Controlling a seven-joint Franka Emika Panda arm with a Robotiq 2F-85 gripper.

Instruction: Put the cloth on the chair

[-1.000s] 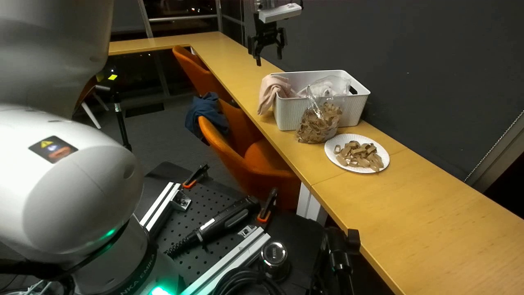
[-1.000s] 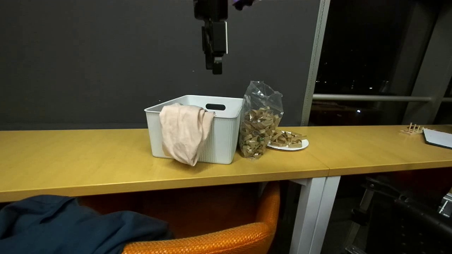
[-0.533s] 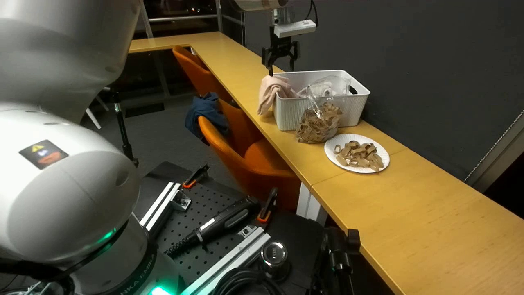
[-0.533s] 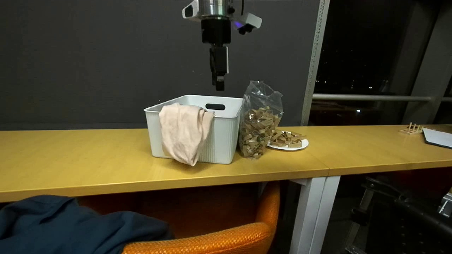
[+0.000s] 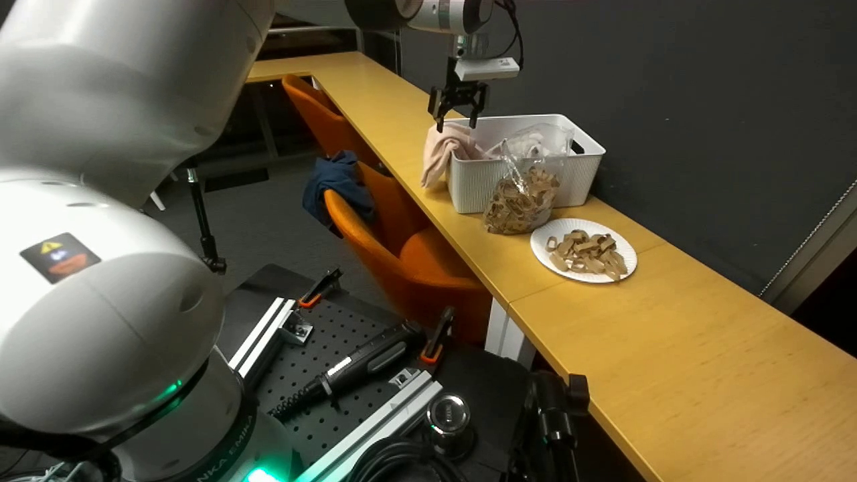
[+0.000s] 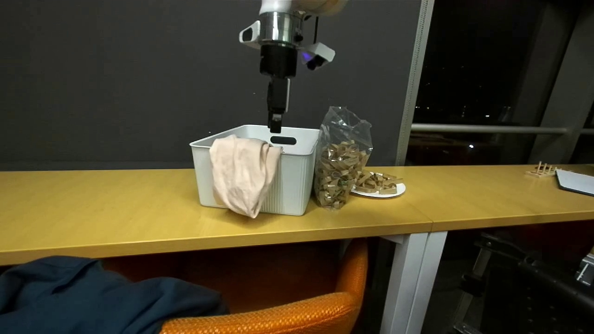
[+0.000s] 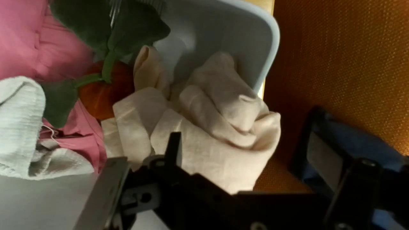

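The pale pink cloth [image 5: 442, 152] hangs over the near corner of the white basket [image 5: 469, 191], partly inside it. It also shows in an exterior view [image 6: 243, 174] and, with folds bunched at the rim, in the wrist view [image 7: 207, 150]. My gripper [image 5: 456, 126] is open and empty just above the cloth. In an exterior view my gripper [image 6: 274, 130] is over the basket's opening. In the wrist view my gripper [image 7: 246, 151] has its fingers wide apart, one over the cloth and one beyond its outer edge. The orange chair [image 5: 428, 284] stands below the table edge.
A dark blue garment [image 5: 338, 184] lies over the chair's back. A clear bag of brown pieces [image 6: 341, 171] stands against the basket, beside a white plate [image 5: 543, 260]. The basket also holds a pink cloth [image 7: 64, 57], a grey-white cloth [image 7: 19, 124] and a leafy item [image 7: 137, 28].
My gripper has come down from high above the table to just over the cloth at the basket's edge. It stays open. The cloth and basket have not moved.
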